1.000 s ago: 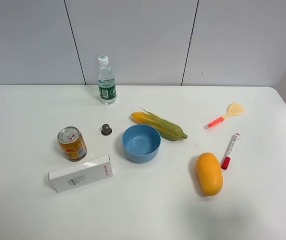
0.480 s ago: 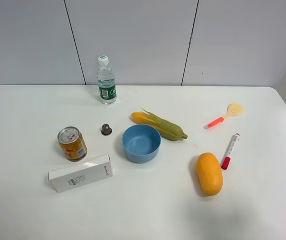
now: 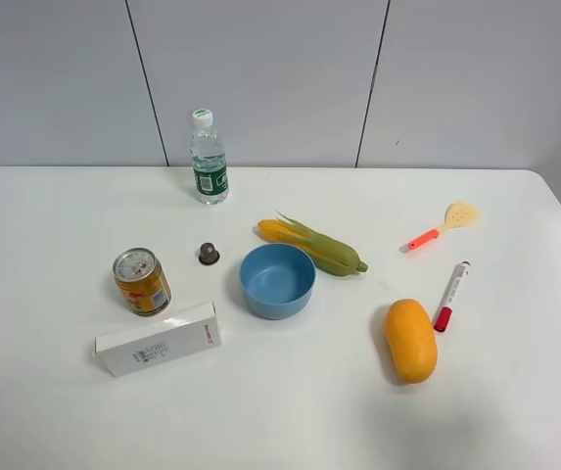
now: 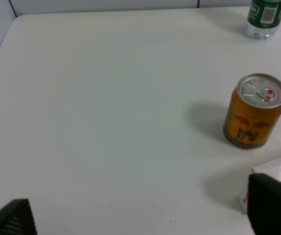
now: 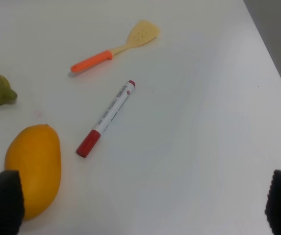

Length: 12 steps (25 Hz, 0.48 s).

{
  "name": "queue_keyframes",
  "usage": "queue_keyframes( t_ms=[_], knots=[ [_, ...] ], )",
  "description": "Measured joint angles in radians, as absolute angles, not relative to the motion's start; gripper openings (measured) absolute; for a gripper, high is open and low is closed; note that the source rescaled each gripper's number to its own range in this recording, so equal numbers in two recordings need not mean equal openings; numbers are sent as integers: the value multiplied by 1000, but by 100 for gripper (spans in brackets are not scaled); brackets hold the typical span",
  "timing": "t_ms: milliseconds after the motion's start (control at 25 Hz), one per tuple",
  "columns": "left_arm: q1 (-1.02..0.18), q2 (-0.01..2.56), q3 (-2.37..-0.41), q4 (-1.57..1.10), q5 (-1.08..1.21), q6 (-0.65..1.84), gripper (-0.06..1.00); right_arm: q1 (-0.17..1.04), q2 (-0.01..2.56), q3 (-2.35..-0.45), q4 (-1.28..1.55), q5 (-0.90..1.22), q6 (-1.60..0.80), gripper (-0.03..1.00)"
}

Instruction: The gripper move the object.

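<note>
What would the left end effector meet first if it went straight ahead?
Probably only bare table: the open fingers frame empty surface. The can and the box lie to one side of that line. Depth is unclear.

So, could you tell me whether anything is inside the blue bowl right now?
The blue bowl looks empty: its inner wall and most of the floor show plain blue. A sliver of the floor behind the near rim is hidden from the high camera, and neither wrist view shows the bowl.
</note>
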State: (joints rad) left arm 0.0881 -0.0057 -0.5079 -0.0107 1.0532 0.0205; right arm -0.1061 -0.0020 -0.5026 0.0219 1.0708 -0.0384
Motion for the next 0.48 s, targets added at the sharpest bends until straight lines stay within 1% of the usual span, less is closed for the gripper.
queue_keyframes(
  t_ms=[480],
  knots=[
    [88, -6, -508, -11, 1053, 21, 100, -106, -2, -503, 22, 1071, -38, 100]
  ],
)
